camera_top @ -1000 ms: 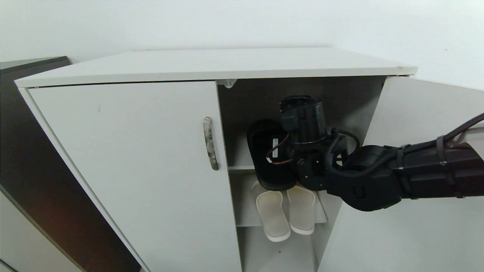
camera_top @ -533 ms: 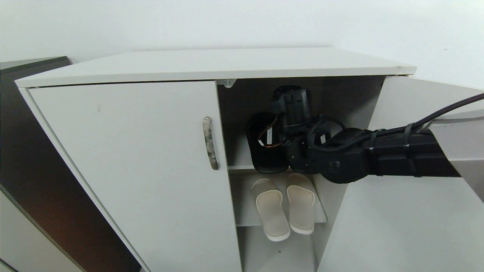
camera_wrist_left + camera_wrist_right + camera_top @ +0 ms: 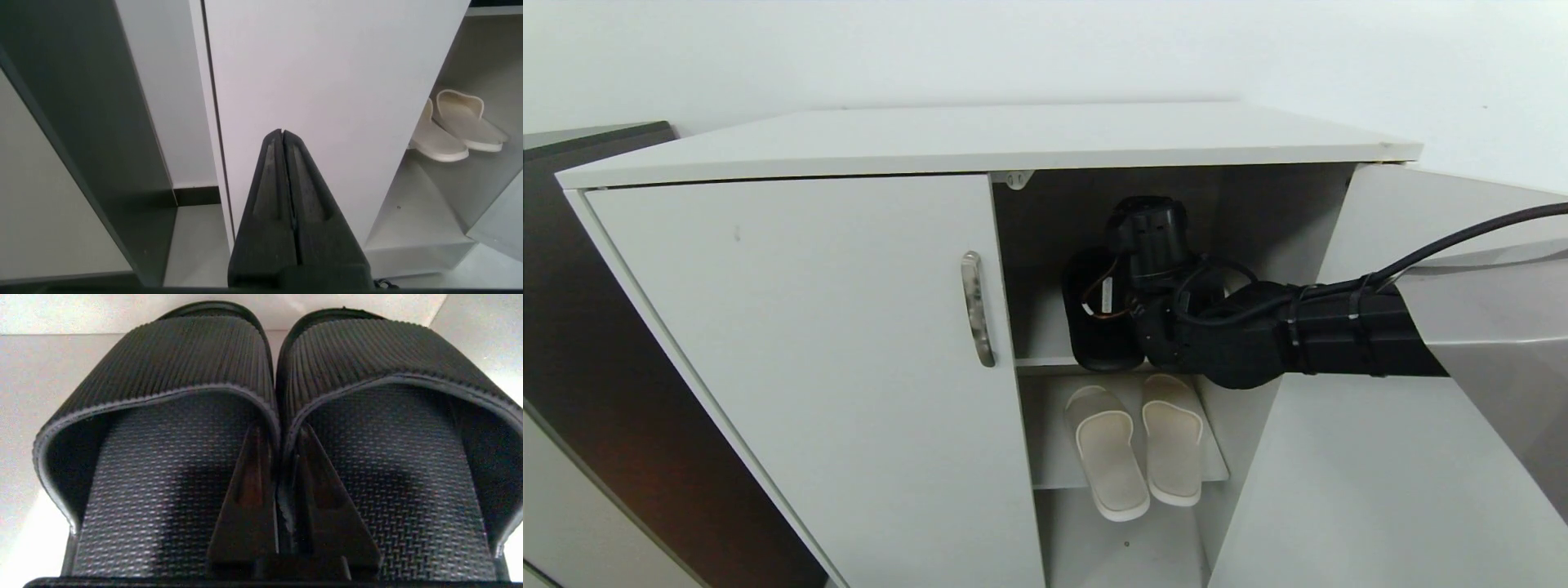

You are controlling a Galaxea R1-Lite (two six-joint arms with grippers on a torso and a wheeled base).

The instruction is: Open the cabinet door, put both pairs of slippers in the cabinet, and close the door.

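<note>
**Item: cabinet (image 3: 980,139), task status.**
- Right-hand door (image 3: 1380,490) of the cabinet: swung wide open. Opening step judged done.
- Left-hand door (image 3: 809,367) of the cabinet: shut, with its handle (image 3: 976,310) untouched.
- White slippers (image 3: 1135,449): inside the cabinet, side by side on its lower shelf (image 3: 1217,474), with the heels overhanging the shelf's front edge. First pair judged stowed.
- Black slippers (image 3: 1094,327): inside the cabinet opening, at the level of its upper shelf (image 3: 1045,362) and toes pointing to the cabinet's back. It cannot be told whether the soles rest on that shelf.
- Left to do, by judgement: release the black pair, draw the arm out of the cabinet, and close the right-hand door.

**Item: right claw (image 3: 279,437).**
- Inside the cabinet, above the upper shelf.
- One finger lies in each black slipper, and the two fingers are drawn close together.
- They are clamped on the two inner side walls where the pair meets, so both slippers are held as one.

**Item: left claw (image 3: 282,135).**
- Outside the cabinet, low in front of its shut left-hand door.
- Fingers pressed together, nothing between them, touching nothing.
</note>
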